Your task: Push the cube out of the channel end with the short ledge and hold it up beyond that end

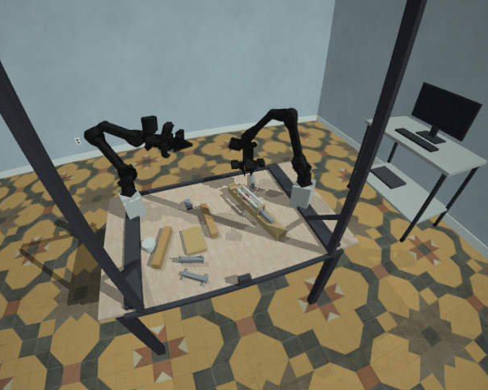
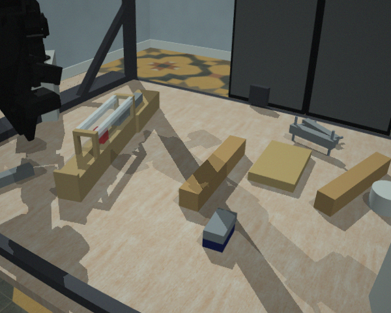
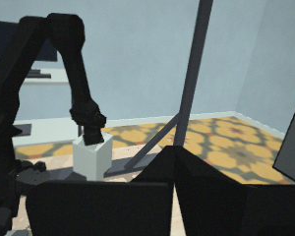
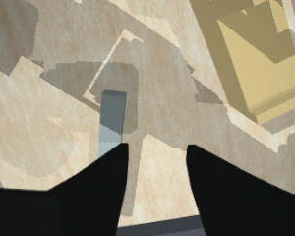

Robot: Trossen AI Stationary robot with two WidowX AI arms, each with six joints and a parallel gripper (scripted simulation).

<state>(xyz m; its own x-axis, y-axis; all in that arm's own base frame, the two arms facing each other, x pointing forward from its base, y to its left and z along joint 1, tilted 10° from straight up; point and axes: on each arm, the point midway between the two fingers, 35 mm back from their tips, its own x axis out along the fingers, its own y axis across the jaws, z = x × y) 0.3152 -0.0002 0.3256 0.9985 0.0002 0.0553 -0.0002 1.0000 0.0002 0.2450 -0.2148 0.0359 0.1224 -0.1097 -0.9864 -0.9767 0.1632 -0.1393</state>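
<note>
Going left to right across the top view, we have the left gripper (image 1: 188,144) (image 3: 172,152) up in the air with its fingers clenched on nothing, then the white cylinder (image 1: 148,244) (image 2: 387,197), two orange-brown blocks and the yellow slab (image 1: 193,240) (image 2: 279,163) on the table. Next we see the red cube (image 1: 245,196) (image 2: 103,135) inside the channel (image 1: 277,231) (image 2: 68,186) (image 4: 265,74), under the roof rails near the lipped end, with a grey bar (image 1: 266,216) (image 2: 123,117) farther along. We tag the right gripper (image 1: 249,171) (image 2: 30,137) (image 4: 157,151) as parted and grasping nothing, above the table near the loose grey bar (image 1: 252,181) (image 2: 7,177) (image 4: 113,115) and outside the channel.
</note>
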